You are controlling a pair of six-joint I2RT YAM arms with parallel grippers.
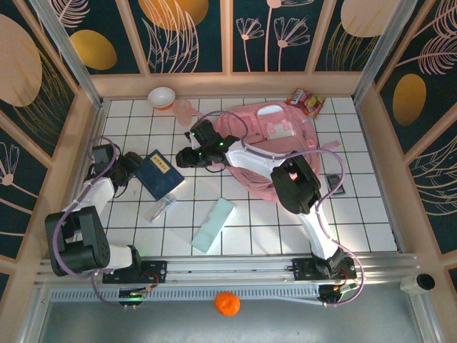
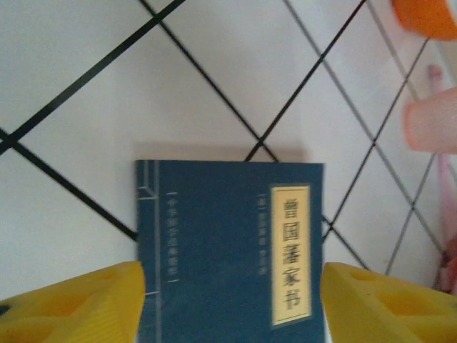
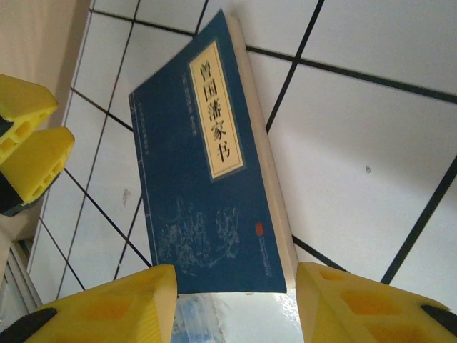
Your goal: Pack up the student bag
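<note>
The student bag point(image 1: 275, 139), pink with white patches, lies at the back right of the table, partly under my right arm. A dark blue book point(image 1: 158, 174) with a cream title label lies flat left of it. My left gripper point(image 1: 136, 169) stands open at the book's left end; in the left wrist view the book point(image 2: 228, 243) runs between the yellow fingers point(image 2: 78, 304). My right gripper point(image 1: 180, 158) reaches in from the right, open, and its fingers are above the table just right of the book. Neither gripper holds anything.
A clear plastic packet point(image 1: 161, 209) lies under the book's front corner, and a pale green case point(image 1: 213, 225) lies nearer the front. A white bowl point(image 1: 163, 96) and a pink cup point(image 1: 184, 111) stand at the back. A red snack packet point(image 1: 305, 101) sits behind the bag. An orange point(image 1: 226, 303) rests below the front rail.
</note>
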